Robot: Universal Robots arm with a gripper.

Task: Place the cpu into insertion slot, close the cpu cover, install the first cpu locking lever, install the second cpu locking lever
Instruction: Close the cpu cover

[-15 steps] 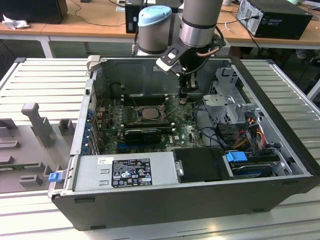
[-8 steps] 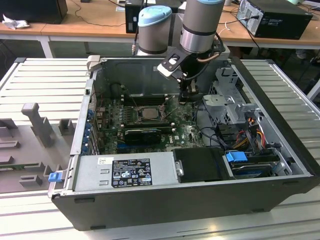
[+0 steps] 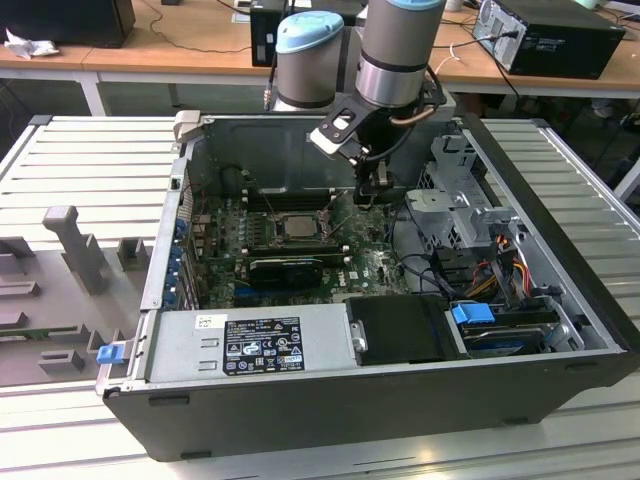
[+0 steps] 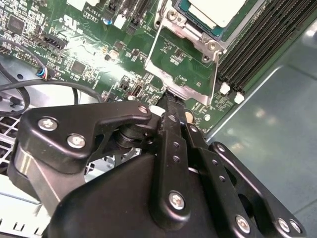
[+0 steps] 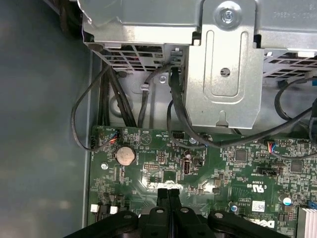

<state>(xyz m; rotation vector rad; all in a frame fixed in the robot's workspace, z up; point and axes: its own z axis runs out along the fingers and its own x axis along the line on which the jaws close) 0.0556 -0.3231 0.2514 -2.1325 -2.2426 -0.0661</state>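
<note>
Reaching into the open dark-grey metal computer case (image 3: 400, 400), pressing the black gripper (image 4: 168, 99) fingers together, tips touching the thin silvery square-frame cpu cover (image 4: 190, 90), lying swung open beside the pale silver-grey square cpu (image 4: 218, 10) sitting in the silver-rimmed insertion slot (image 4: 174, 21).

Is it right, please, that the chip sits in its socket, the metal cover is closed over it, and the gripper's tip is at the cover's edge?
Nearly: the cover is open, not closed. The second wrist view shows it swung away from the socket, leaving the chip bare. The chip does sit in its socket, and the gripper has its tip at the cover's edge.
</note>
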